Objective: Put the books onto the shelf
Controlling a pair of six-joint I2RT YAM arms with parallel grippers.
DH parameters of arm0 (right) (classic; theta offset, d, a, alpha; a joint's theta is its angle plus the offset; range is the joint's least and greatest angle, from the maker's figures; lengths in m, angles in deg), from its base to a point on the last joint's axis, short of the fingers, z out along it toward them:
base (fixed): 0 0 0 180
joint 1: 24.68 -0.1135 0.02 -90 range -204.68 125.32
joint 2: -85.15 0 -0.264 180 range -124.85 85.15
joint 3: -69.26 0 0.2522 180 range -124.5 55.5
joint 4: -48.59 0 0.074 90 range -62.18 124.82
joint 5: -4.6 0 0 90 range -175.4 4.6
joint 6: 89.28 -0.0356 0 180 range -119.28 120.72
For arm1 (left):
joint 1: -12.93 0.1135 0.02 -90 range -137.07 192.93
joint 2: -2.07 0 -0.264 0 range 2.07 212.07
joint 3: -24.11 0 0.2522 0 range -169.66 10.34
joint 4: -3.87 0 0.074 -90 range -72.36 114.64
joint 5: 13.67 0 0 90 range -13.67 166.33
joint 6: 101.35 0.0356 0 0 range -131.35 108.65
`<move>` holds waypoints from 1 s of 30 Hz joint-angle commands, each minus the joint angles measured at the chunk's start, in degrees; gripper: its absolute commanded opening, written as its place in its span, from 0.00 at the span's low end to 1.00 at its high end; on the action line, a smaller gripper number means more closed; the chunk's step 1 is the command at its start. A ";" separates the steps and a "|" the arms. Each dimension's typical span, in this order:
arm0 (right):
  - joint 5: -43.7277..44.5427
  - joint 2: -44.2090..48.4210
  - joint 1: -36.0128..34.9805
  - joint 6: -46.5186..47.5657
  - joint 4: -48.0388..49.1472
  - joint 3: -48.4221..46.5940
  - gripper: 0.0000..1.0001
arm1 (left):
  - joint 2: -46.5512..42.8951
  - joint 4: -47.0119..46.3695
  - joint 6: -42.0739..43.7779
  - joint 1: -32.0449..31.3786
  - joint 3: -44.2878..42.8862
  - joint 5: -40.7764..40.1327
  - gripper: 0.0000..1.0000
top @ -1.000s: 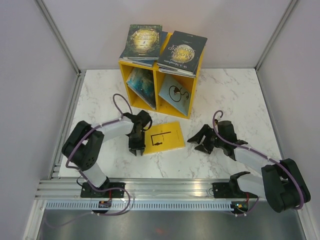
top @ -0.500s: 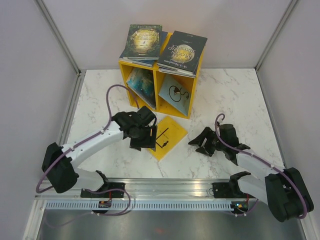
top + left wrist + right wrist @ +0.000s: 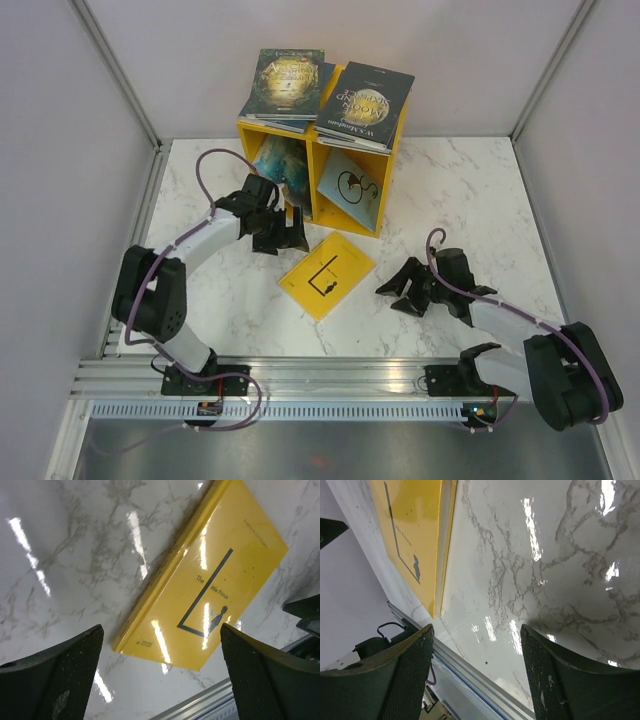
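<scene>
A yellow book [image 3: 327, 276] lies flat and diagonal on the marble in front of the yellow shelf [image 3: 311, 182]. My left gripper [image 3: 281, 243] hovers open just left of the book, near the shelf's left compartment, with nothing between its fingers. In the left wrist view the book [image 3: 210, 580] lies beyond the gripper [image 3: 162, 680], untouched. My right gripper [image 3: 397, 298] stands open to the right of the book, empty; the right wrist view shows the book's edge [image 3: 415, 535]. A teal book [image 3: 272, 163] and a pale grey one [image 3: 350, 188] lean inside the shelf. Two stacks of books [image 3: 285, 85] [image 3: 365, 105] lie on top.
Grey walls enclose the table on three sides. An aluminium rail [image 3: 330, 370] runs along the near edge by the arm bases. The left arm's elbow [image 3: 150, 290] sits at the table's left edge.
My left gripper opened and let go of the yellow book, then drew back toward the shelf's left compartment. The book turned and now lies diagonal. The right gripper barely shifted.
</scene>
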 commanded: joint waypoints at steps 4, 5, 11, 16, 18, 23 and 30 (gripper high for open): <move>0.09 -8.25 -0.21 1.93 2.14 -3.39 0.74 | 6.75 -15.52 6.27 0.25 1.36 12.79 1.00; 0.01 -9.31 -0.12 2.19 2.50 -3.83 0.74 | 7.37 -15.52 6.27 0.16 1.89 12.79 1.00; 0.01 -18.89 -0.21 3.61 4.60 -9.01 0.73 | 9.92 -22.01 5.91 -0.37 7.59 14.63 0.97; 1.14 -26.45 -0.30 0.01 10.84 -10.95 0.73 | 10.71 -26.24 3.72 -1.95 13.49 19.11 0.97; 1.67 -29.42 -0.65 -2.01 13.83 -11.13 0.72 | 11.32 -27.11 3.11 -3.87 15.15 20.60 0.97; 1.85 -34.19 -3.10 -5.18 19.63 -10.25 0.71 | 10.63 -34.22 -2.95 -8.71 18.50 27.11 0.96; 2.64 -32.88 -6.19 -7.56 22.02 -6.12 0.70 | 7.64 -55.12 -17.98 -11.00 27.01 30.72 0.96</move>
